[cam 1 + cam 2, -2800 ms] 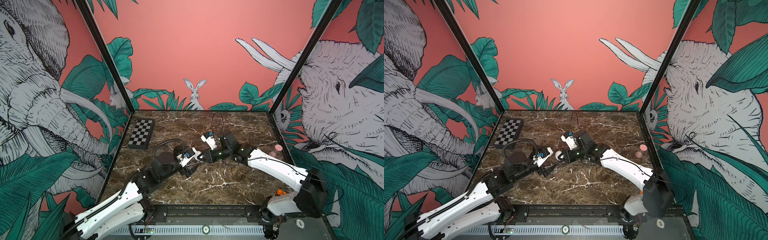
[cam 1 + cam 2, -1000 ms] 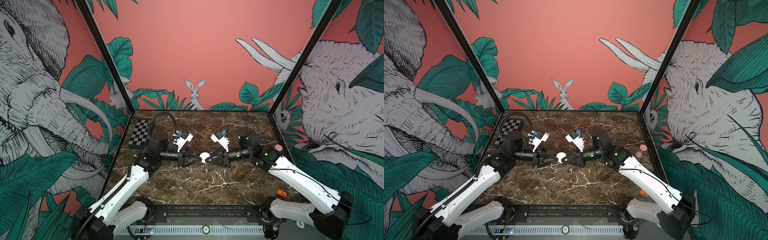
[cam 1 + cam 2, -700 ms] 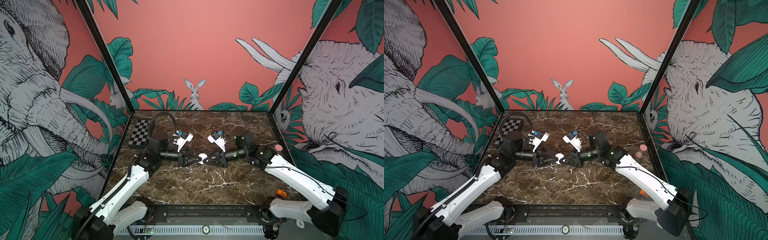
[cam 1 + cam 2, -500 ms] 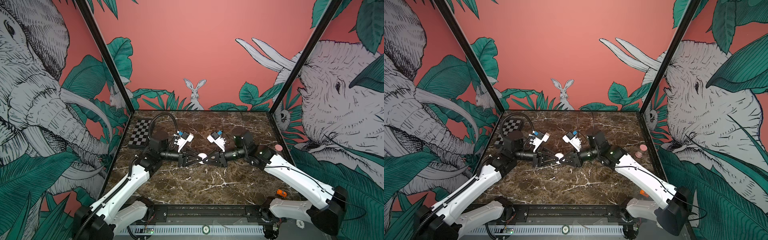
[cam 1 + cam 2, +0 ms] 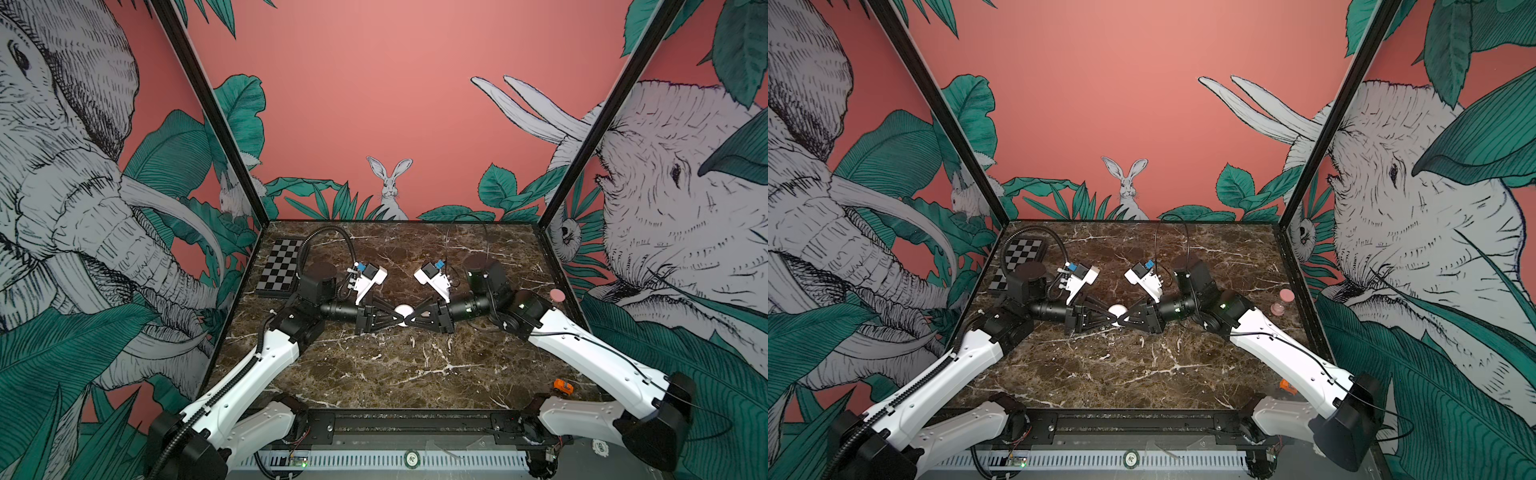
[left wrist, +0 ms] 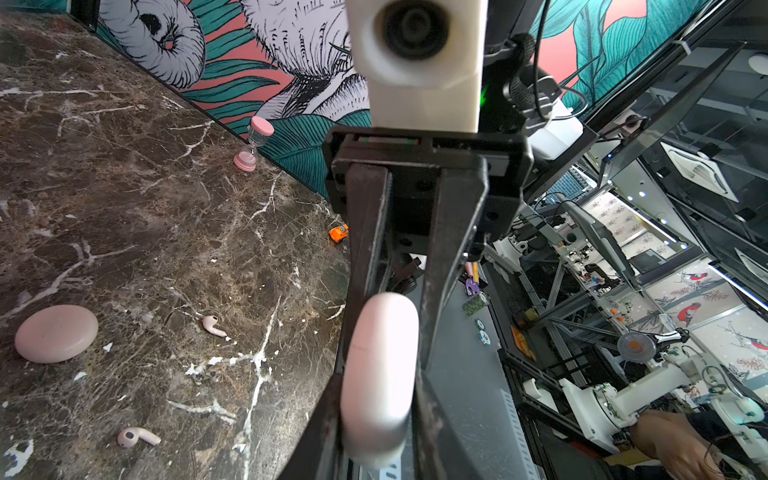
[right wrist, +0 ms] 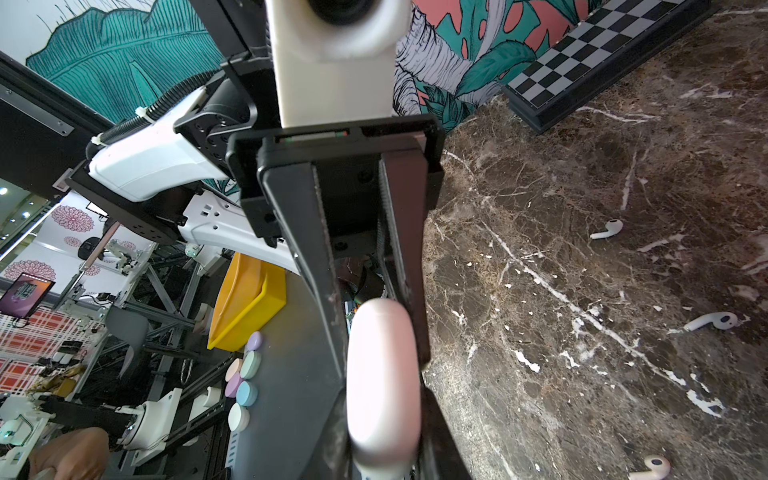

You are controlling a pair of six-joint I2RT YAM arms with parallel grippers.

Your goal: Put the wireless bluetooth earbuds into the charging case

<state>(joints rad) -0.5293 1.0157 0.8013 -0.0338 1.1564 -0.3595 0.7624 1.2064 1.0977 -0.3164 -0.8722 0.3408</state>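
Charging case (image 5: 403, 311): smooth whitish plastic puck with rounded edges and a fine seam round the rim. One is in hand, raised off the marble at mid-table, shut, and edge-on to both wrist cameras.
Left gripper (image 5: 400, 322): dark, scuffed fingers clamped on the case from its own side.
Right gripper (image 5: 410, 320): fingers clamped on the same case from the opposite side. The two sets of tips nearly meet — two grips on one case.
Earbuds (image 6: 214, 325): tiny glossy bulbs with short curved stems, whitish to pale pink. All lie loose on the marble, none in a case.
Earbud count, left wrist view: two, the second earbud (image 6: 137, 437) lying apart from the first.
Earbud count, right wrist view: three, an earbud (image 7: 607, 229) nearest the board, an earbud (image 7: 710, 321) beyond it, and an earbud (image 7: 650, 465) at the frame edge. Cannot tell whether any is counted twice.
Second case (image 6: 56, 332): one pale pink oval puck, matte, shut, lying flat on the marble near an earbud but not touching it.
Tabletop (image 5: 374, 374): polished dark brown marble with white veins.
Other items: one pink hourglass (image 6: 253, 143) upright by the wall, one orange toy car (image 6: 338, 232) near the table edge, and one black-and-white chessboard (image 7: 602, 54) lying flat in a corner.
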